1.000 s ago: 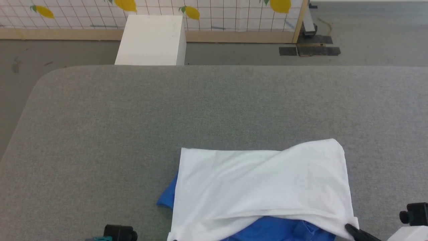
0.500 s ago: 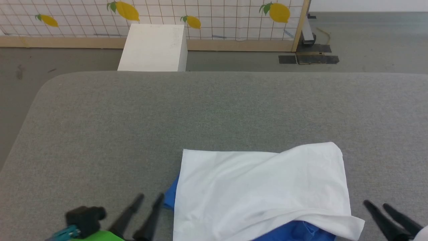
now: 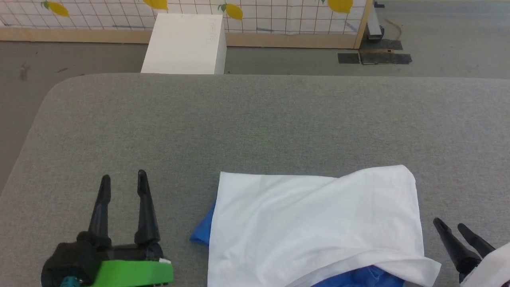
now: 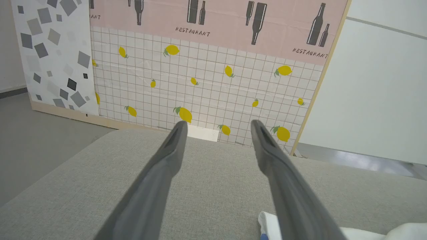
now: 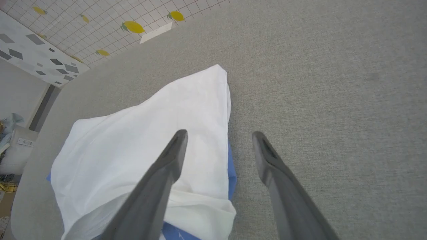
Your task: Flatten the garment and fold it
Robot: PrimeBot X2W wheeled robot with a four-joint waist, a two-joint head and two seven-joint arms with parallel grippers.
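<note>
two grippers stand wide and empty in the head view, left gripper (image 3: 123, 175) and right gripper (image 3: 449, 223) flanking the garment (image 3: 314, 223), folded near the front of the table (image 3: 255, 119). left wrist view: bare table ahead. right wrist view: the top layer bulges, so i'd smooth it before any further fold.

Head camera looks down; low wrist cameras share the garment (image 3: 314, 223).

The soft white T-shirt with royal-blue sleeves (image 3: 314, 223) runs off the head view's bottom edge, white cloth hiding most of the blue. The dark two-fingered right gripper (image 3: 449, 223) is cut off at lower right.
</note>
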